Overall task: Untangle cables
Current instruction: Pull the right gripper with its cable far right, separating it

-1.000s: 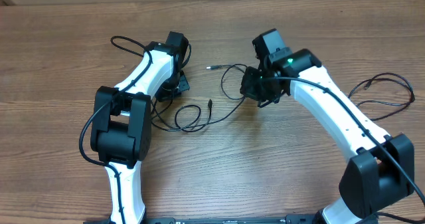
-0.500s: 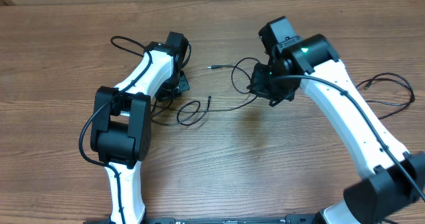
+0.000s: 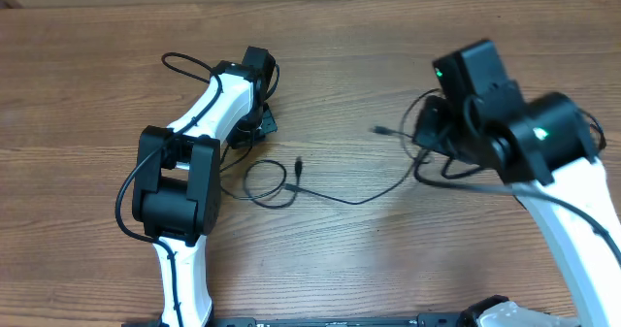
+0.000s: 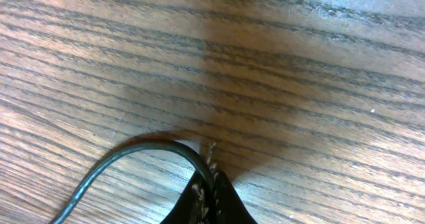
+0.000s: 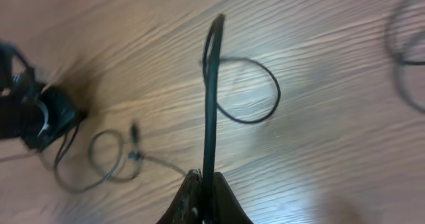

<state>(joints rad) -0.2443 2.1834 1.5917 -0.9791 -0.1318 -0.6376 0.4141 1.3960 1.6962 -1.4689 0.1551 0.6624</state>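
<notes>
Both pincers are clamped tight on the cables — the left gripper pinches one thin black cord low against the table on the left side, and the right gripper holds another stretch up off the wood on the right. To my eye the job now is pulling the strands apart. That wants a slow, steady draw to the right with the left end anchored, watching the small loop in the middle so it slides open rather than cinching into a knot. The cord sags in a long shallow curve across the table between the two arms, with a little plug lying by the loop — thin, limp stuff.
</notes>
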